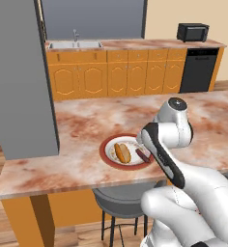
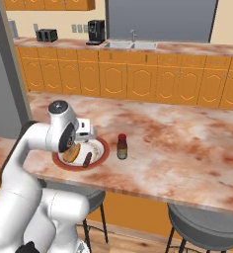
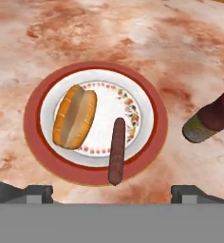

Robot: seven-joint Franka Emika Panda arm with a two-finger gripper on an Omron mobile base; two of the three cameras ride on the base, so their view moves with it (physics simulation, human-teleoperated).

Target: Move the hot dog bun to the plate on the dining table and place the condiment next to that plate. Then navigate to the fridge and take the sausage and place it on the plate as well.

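The gripper is hanging wide open and empty just above the plate. Directly ahead of its fingertips the sausage is lying beside the hot dog bun; the condiment is standing right of the plate on the dining table.

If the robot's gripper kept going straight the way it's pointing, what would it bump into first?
Probably the sausage lying on the plate. The open gripper looks down at the plate, with the sausage nearest its line; the hot dog bun lies off to one side. Depth is hard to judge.
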